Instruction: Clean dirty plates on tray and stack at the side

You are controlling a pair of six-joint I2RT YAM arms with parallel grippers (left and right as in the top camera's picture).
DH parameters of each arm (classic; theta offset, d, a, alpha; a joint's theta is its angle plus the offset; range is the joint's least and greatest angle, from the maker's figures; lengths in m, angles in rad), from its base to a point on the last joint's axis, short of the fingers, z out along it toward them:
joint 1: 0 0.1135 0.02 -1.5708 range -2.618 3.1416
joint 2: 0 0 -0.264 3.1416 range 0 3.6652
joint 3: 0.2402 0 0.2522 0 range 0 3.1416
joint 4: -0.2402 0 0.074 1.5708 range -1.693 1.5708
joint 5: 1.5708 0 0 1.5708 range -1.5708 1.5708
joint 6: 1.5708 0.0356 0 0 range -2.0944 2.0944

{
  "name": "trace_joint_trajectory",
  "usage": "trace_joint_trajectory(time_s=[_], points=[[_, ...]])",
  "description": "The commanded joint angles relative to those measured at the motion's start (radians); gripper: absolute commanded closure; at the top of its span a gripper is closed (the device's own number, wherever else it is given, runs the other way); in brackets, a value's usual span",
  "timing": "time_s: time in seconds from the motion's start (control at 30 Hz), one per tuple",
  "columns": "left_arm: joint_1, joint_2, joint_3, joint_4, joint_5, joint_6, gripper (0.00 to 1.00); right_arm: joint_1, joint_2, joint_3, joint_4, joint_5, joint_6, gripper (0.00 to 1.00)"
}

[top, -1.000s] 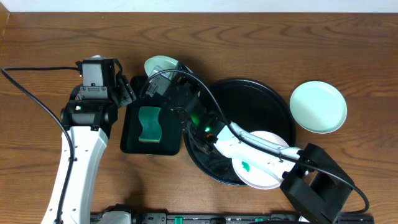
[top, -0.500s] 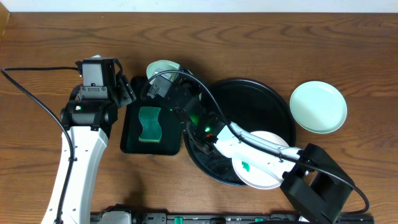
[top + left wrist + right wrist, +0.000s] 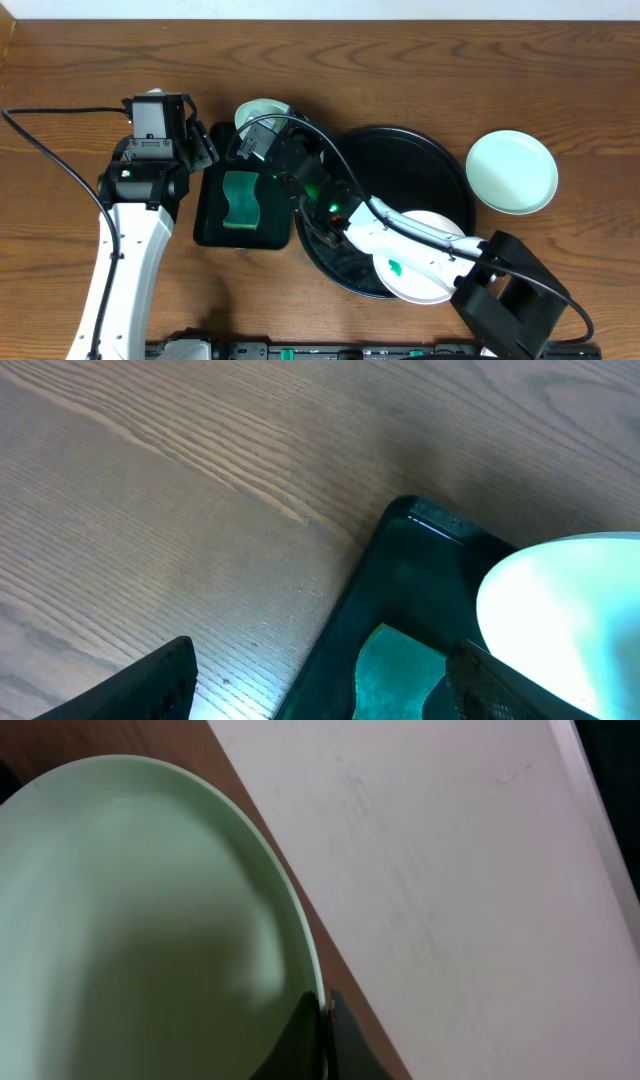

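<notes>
While the right gripper [image 3: 262,124] pinches the rim of a mint plate [image 3: 256,105] – its fingers [image 3: 322,1038] pressed together on that edge in the wrist view – the plate hangs tilted over the far end of the green tray [image 3: 212,228], off the black tray [image 3: 400,150]. The right arm stretches from the near right corner diagonally across the black tray's left half, covering the seam where the two trays come close.

The left gripper [image 3: 203,147] stands spread wide and holds nothing, just beside the green tray's far left corner; its wrist camera shows the two fingers [image 3: 150,685] far apart, with that corner [image 3: 410,560], a sponge [image 3: 395,665] and the held plate's pale rim [image 3: 560,620] between and beyond them.

A white plate [image 3: 425,285] with a green smear [image 3: 395,268] lies at the black tray's near edge, partly under the arm. A second mint plate [image 3: 512,172] rests on the table [image 3: 80,70] just beside the tray's right rim – whether they touch cannot be told.

Open wood runs along the far side and the whole left part of the table; the black tray's far right half is bare.
</notes>
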Motion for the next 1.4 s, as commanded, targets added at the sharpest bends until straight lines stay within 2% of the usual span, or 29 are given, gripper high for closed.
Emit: trace_joint_trajectory(time_s=[0.0,0.27,0.7,0.9,1.07,1.23,1.37], points=[[0.003,0.002,0.015,0.0,-0.02,0.002,0.2,0.0,-0.003,0.015,0.007,0.018,-0.07,0.99],[0.003,0.002,0.015,0.0,-0.02,0.002,0.2,0.0,-0.003,0.016,0.082,0.063,-0.101,0.99],[0.003,0.002,0.015,0.0,-0.02,0.002,0.2,0.001,-0.003,0.016,0.082,0.066,-0.1,0.99],[0.003,0.002,0.015,0.0,-0.02,0.002,0.2,0.0,-0.003,0.015,0.067,0.065,0.096,0.99],[0.003,0.002,0.016,0.0,-0.02,0.002,0.2,0.0,-0.003,0.015,-0.003,0.058,0.176,0.99],[0.003,0.002,0.015,0.0,-0.02,0.002,0.2,-0.011,-0.003,0.015,-0.047,0.062,0.132,0.99],[0.003,0.002,0.015,0.0,-0.02,0.002,0.2,-0.019,-0.003,0.015,0.033,0.063,0.049,0.99]])
